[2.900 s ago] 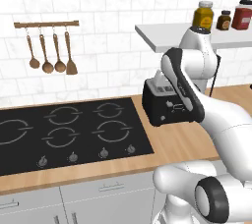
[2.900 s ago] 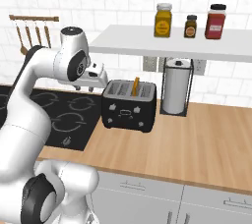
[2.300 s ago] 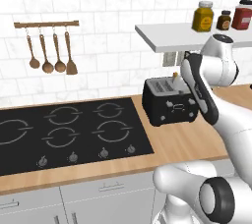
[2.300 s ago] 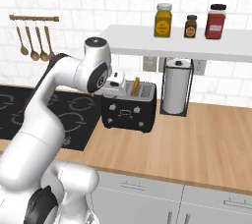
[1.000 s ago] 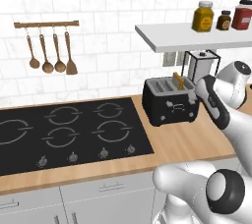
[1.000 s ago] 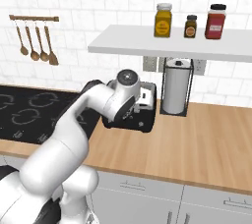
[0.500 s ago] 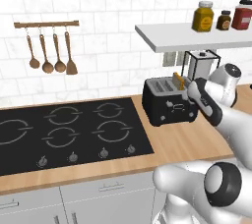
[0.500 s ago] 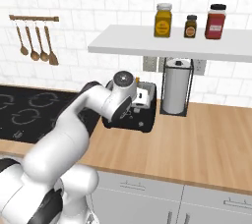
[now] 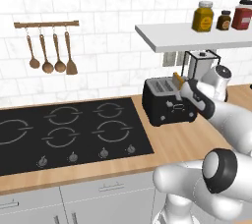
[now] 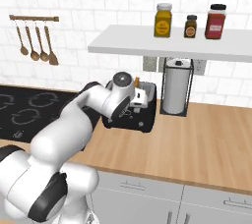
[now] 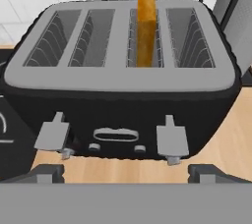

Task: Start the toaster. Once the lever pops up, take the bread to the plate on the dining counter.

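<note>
Boxy black toaster (image 11: 123,70) with silver-grey four-slot top: stands on the light wooden worktop (image 9: 177,142), just right of the black five-ring hob (image 9: 64,132) and left of the upright paper-towel holder (image 10: 175,93). Two grey levers on its front face, left (image 11: 51,136) and right (image 11: 172,140), with small round knobs beneath them.

Golden-tan slice of bread (image 11: 146,16) with darker crust: upright in the third slot from the left, its upper part standing well above the top.

Two-finger dark gripper (image 11: 125,174): spread to its full width, holding nothing, touching nothing. Its fingertips (image 11: 43,173) sit in front of the upper part of the toaster's face, apart from both levers.

White arm: reaches in from the toaster's front, hand level with the toaster body.
</note>
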{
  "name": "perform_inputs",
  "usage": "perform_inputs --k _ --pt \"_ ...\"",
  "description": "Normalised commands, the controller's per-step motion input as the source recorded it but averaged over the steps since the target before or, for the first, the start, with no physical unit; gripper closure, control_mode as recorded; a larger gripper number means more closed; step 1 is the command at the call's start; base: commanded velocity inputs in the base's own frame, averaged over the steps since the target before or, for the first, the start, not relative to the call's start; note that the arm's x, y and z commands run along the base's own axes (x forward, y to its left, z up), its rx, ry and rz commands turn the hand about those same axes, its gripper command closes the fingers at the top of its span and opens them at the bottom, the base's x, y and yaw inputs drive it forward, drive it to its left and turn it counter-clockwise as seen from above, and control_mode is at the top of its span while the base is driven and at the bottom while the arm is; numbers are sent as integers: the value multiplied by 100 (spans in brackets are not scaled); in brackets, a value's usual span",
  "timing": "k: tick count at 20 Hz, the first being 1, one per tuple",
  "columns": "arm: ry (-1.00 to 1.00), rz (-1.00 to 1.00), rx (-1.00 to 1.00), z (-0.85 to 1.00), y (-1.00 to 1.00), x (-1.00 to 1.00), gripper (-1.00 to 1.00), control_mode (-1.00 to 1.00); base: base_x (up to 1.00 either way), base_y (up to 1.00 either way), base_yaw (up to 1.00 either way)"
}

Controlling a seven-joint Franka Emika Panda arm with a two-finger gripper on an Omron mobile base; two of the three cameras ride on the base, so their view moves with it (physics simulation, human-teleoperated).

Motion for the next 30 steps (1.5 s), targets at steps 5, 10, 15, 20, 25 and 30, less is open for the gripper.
perform_inputs --k 5,10,15,20,25,30 --pt "1 0 0 -9 3 10 -100 -100 0 0 0" --pt "0 0 0 -1 0 24 -100 -100 0 0 0" --pt "1 0 0 -12 0 8 -100 -100 0 0 0" --pt "0 0 0 -22 0 0 -100 -100 0 0 0" --pt "0 0 0 -20 0 0 -100 -100 0 0 0" --pt "0 0 0 -12 0 0 -100 -100 0 0 0"
